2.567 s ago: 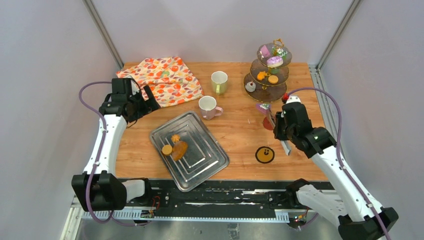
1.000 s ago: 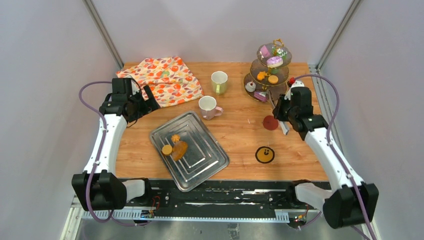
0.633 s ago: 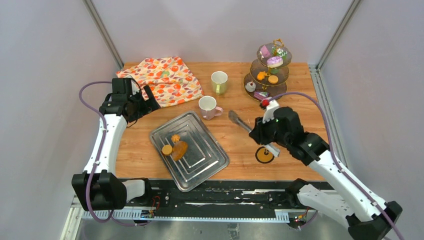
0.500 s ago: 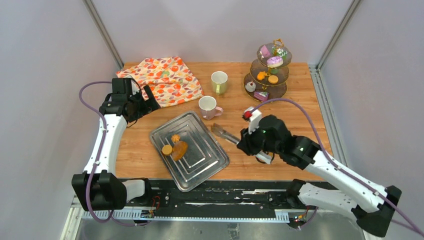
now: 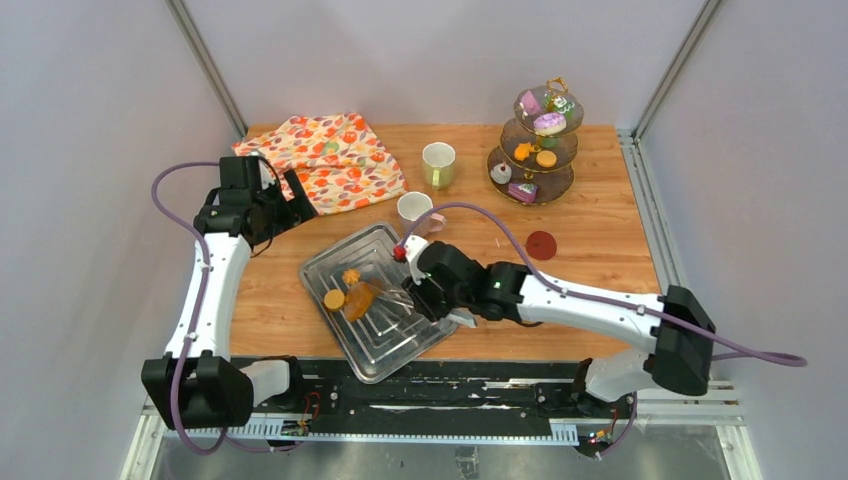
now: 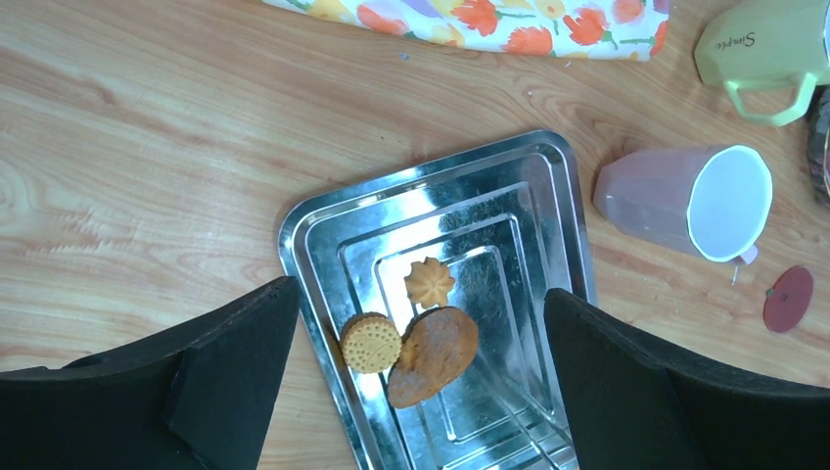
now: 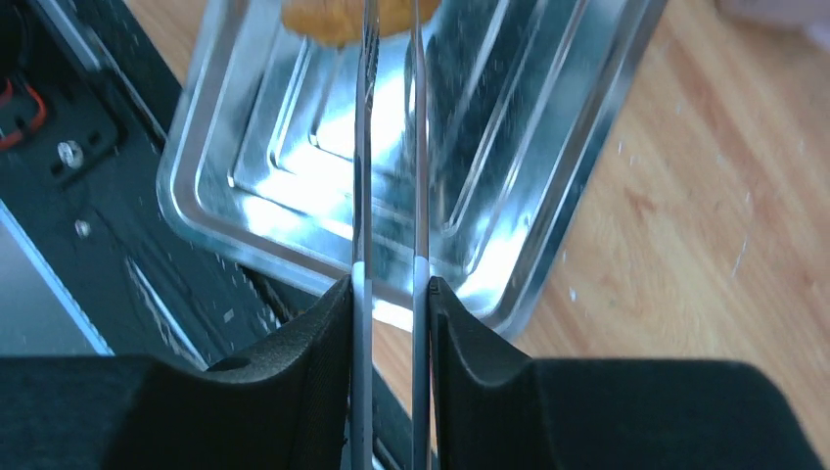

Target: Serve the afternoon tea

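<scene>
Squeezing now could go wrong: your right gripper (image 7: 391,290) is clamped on the tongs (image 7: 363,196), whose blades stand slightly apart with their tips reaching the oval pastry (image 6: 436,352). A skewed bite might shove it into its neighbours or skid the tray (image 5: 385,350). The tray holds that pastry, a round cookie (image 6: 371,342) and a flower cookie (image 6: 429,282). The stand (image 5: 560,186) carries the other cakes. The pink mug (image 5: 414,210) and green mug (image 5: 437,163) look empty. Your left gripper (image 6: 419,299) hovers wide open, holding nothing.

Bright, even light; blurry glare on the steel tray (image 7: 264,186).
</scene>
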Robot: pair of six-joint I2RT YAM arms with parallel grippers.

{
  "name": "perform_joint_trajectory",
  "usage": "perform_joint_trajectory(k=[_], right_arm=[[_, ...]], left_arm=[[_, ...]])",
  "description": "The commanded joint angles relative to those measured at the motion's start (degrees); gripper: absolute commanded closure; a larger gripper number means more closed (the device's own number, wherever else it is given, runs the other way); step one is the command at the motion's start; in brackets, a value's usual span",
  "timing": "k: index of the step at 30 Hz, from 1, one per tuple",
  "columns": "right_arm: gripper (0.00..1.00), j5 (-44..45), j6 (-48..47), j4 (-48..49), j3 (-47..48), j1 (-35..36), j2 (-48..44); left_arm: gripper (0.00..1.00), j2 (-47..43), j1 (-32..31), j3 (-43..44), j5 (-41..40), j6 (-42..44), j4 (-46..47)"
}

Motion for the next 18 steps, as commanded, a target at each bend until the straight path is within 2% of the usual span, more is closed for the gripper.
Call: perform_joint_trajectory(k=[1, 7, 13, 18], right_arm=[[0.70, 0.21, -1.12, 5.81, 6.82, 0.81, 6.28], [0.67, -1.09, -1.41, 5.23, 10.02, 1.00, 10.91], [0.67, -3.79, -1.72, 2.79, 13.47, 1.56, 16.18], [0.69, -2.60, -1.34, -0.07, 9.72, 1.96, 14.21]], left_arm=[[0.00, -1.59, 0.34, 1.69, -0.72, 0.61, -0.98], [0.00, -2.43, 0.31, 1.71, -2.17, 1.40, -1.78], [0.00, -1.91, 0.38, 1.13, -1.64, 0.83, -1.60], [0.00, -2.28, 0.36, 1.30, -2.20, 1.44, -1.54]])
